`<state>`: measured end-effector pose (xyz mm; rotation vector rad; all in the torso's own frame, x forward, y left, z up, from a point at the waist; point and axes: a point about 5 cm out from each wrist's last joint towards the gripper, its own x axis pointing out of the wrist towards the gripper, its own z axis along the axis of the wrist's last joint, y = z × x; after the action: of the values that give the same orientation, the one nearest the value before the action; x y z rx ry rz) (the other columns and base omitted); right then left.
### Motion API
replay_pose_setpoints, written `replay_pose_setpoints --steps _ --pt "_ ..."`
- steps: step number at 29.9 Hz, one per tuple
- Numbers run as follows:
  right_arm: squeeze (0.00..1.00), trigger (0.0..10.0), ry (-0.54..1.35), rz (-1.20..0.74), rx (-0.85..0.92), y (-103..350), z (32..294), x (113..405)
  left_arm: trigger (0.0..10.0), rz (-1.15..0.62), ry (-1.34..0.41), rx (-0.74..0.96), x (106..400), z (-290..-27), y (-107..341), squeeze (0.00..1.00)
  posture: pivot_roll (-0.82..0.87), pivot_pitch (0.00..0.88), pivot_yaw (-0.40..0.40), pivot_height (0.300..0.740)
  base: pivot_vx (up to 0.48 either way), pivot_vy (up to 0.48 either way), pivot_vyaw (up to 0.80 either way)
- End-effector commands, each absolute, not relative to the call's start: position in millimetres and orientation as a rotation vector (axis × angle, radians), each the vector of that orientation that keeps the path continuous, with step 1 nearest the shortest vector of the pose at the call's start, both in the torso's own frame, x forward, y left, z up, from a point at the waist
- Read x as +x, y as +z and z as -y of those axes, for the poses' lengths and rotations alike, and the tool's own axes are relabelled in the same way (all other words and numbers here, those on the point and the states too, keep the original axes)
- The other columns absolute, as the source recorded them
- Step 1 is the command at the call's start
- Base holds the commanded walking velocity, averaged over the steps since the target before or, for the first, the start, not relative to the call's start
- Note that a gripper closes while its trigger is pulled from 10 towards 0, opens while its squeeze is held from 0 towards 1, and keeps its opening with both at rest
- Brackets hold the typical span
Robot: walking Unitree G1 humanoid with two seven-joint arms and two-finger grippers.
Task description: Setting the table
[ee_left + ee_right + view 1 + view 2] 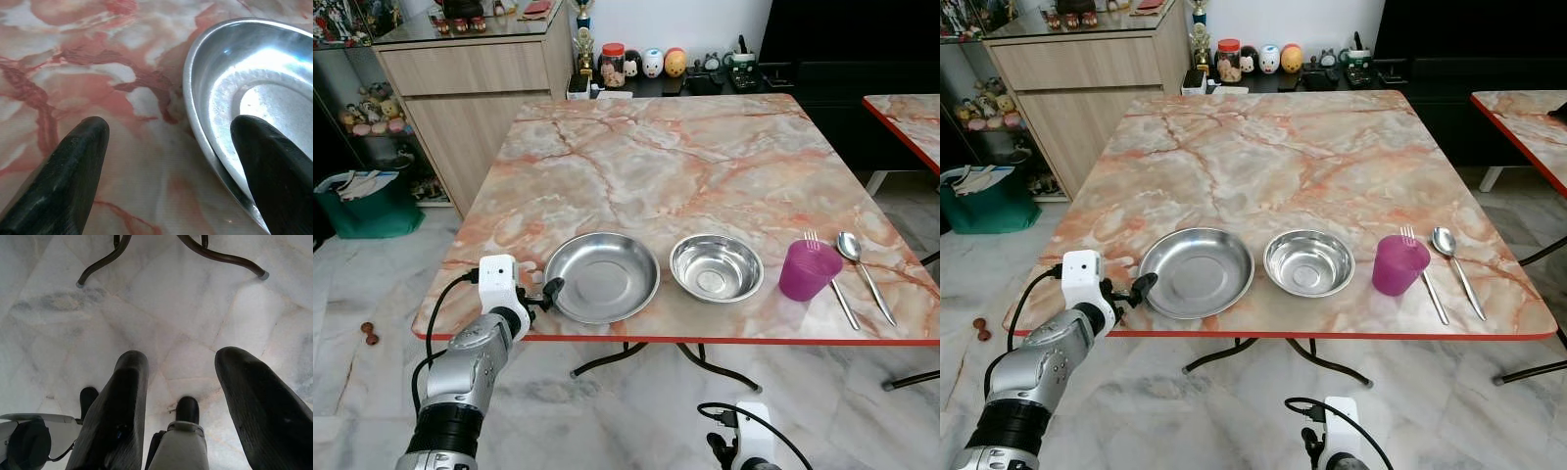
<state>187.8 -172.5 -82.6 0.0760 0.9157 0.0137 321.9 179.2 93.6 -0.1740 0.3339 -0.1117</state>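
A shallow steel plate [603,274] lies near the front edge of the marble table [656,157]. To its right stand a steel bowl [716,266] and a purple cup [808,269], then a fork [832,279] and a spoon [862,269]. My left gripper [546,291] is open at the plate's left rim [195,98]. One finger [274,161] reaches over the rim and the other finger [73,166] is above bare table. My right gripper [181,357] hangs open below the table, pointing at the floor.
A wooden cabinet [470,88] stands at the back left, with a green bag [362,201] on the floor beside it. Jars and figurines [641,64] line a low shelf behind the table. A second table [911,122] is at the right. Curved table legs [220,257] cross the marble floor.
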Motion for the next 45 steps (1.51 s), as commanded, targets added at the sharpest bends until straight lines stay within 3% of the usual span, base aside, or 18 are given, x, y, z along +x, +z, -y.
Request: replay_pose_setpoints --steps 1,24,25,26,27,28,45 --pt "0.00 10.0 0.021 -0.912 0.072 -81.8 171.6 189.5 10.0 -0.304 -0.111 -0.140 323.6 -177.6 100.1 0.00 -0.04 0.000 0.046 0.740 0.000 0.000 0.00" --pt "0.00 10.0 0.023 -0.915 0.078 -82.0 169.7 189.6 10.0 -0.355 -0.088 0.005 332.5 -172.0 86.3 0.00 -0.04 0.000 0.053 0.740 0.000 0.000 0.00" --pt "0.00 10.0 0.024 -0.914 0.078 -81.8 169.8 189.9 7.7 -0.360 -0.084 -0.002 332.0 -173.3 84.2 0.00 -0.04 0.000 0.054 0.740 0.000 0.000 0.00" --pt "0.00 10.0 0.023 -0.913 0.078 -81.7 169.7 190.1 3.6 -0.360 -0.083 -0.005 332.0 -173.8 84.1 0.00 -0.04 0.000 0.056 0.740 0.000 0.000 0.00" --pt "0.00 10.0 0.023 -0.913 0.079 -81.7 169.6 190.2 3.6 -0.360 -0.083 -0.005 332.0 -174.0 84.1 0.00 -0.04 0.000 0.058 0.740 0.000 0.000 0.00" --pt "0.00 10.0 0.023 -0.913 0.078 -81.7 169.8 190.1 0.0 -0.358 -0.083 -0.008 331.9 -174.0 84.2 0.00 -0.04 0.000 0.056 0.740 0.000 0.000 0.00" --pt "0.00 10.0 0.033 -0.920 0.070 -82.2 170.8 188.9 0.0 -0.345 -0.115 -0.031 333.7 -174.0 89.7 0.00 -0.02 0.000 0.053 0.740 0.000 0.000 0.00"
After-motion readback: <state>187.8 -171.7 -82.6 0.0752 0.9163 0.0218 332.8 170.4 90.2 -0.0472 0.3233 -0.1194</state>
